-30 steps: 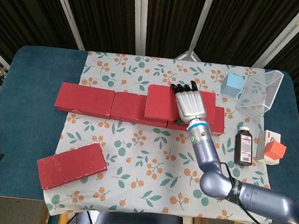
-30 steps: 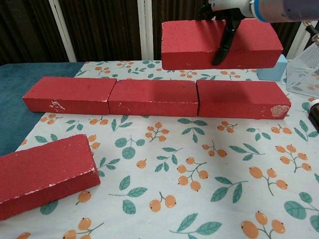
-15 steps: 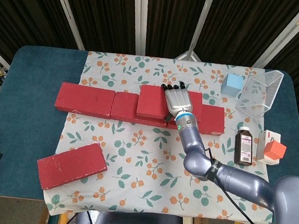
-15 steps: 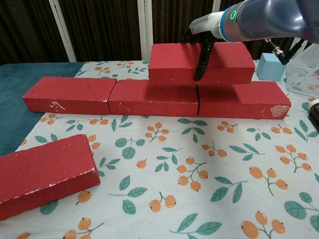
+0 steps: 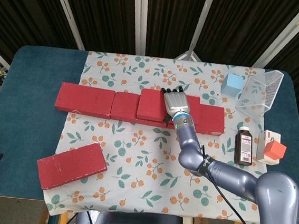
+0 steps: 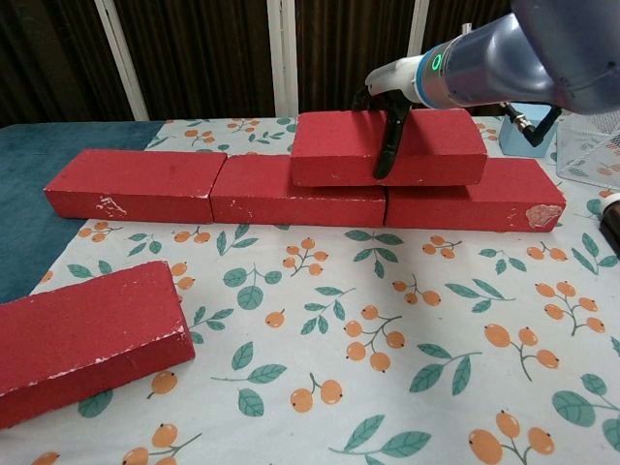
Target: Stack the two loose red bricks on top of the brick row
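Note:
A row of three red bricks [image 5: 84, 99] [image 6: 136, 182] lies across the patterned cloth. A fourth red brick [image 5: 151, 104] [image 6: 334, 147] is held just above the row, over the joint between the middle and right bricks. My right hand [image 5: 176, 101] [image 6: 395, 92] grips this top brick from above, with the thumb down its near face. The other loose red brick [image 5: 72, 165] [image 6: 82, 334] lies flat on the cloth at the near left. My left hand shows at the left edge of the head view.
At the right stand a light blue cube [image 5: 231, 84] [image 6: 528, 131], a white wire-mesh basket [image 5: 260, 92], a dark bottle [image 5: 243, 146] and an orange-and-white box [image 5: 272, 148]. The cloth's near middle [image 6: 387, 339] is bare.
My right hand has lowered the brick it holds down and slightly left, from above the row until it is just above the row's top.

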Controlling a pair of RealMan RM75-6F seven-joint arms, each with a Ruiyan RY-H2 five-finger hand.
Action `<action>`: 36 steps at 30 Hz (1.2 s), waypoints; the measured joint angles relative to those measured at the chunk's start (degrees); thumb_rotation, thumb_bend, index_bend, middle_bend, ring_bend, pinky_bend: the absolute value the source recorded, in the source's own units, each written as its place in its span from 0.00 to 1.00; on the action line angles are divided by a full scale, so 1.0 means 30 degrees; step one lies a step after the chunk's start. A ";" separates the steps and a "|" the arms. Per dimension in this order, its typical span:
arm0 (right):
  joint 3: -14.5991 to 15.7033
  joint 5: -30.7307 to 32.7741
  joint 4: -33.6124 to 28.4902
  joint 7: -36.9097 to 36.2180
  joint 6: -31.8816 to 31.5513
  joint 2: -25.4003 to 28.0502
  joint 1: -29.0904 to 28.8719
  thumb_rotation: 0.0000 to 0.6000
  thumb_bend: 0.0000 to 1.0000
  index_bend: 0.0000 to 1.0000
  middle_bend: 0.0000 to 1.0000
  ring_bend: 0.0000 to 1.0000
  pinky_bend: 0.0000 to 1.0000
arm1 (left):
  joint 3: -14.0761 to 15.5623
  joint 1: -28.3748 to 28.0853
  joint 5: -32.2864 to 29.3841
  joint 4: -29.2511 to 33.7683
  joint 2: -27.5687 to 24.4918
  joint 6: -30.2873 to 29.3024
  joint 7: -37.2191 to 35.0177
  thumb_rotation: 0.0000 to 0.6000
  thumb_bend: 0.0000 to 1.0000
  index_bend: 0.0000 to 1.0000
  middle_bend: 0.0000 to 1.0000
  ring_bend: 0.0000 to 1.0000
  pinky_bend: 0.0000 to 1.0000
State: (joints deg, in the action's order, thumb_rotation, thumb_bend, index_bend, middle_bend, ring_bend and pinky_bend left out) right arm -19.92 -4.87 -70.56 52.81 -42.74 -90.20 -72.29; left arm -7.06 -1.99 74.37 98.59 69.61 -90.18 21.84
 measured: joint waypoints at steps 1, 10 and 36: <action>0.0056 0.0152 0.0171 -0.0018 0.0026 -0.0061 -0.0081 1.00 0.05 0.38 0.35 0.30 0.00 | 0.0000 -0.0008 -0.0007 -0.0006 0.0009 0.0007 0.0016 1.00 0.00 0.06 0.04 0.00 0.10; 0.0709 0.1295 0.1312 -0.0020 0.0353 -0.0509 -0.0760 1.00 0.05 0.38 0.35 0.30 0.00 | -0.0033 -0.0059 -0.0135 -0.0099 0.0031 0.0069 0.0053 1.00 0.00 0.06 0.04 0.00 0.10; 0.1412 0.1179 0.1534 -0.1204 0.0710 -0.0662 -0.1316 1.00 0.05 0.39 0.35 0.30 0.00 | -0.0017 -0.0144 -0.0235 -0.0144 0.0059 0.0154 0.0033 1.00 0.00 0.06 0.04 0.00 0.10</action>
State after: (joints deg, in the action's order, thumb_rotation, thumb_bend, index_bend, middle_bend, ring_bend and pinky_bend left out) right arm -15.69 -1.34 -65.96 49.20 -40.61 -92.19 -76.24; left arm -7.11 -2.42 73.67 98.15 69.79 -89.72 21.94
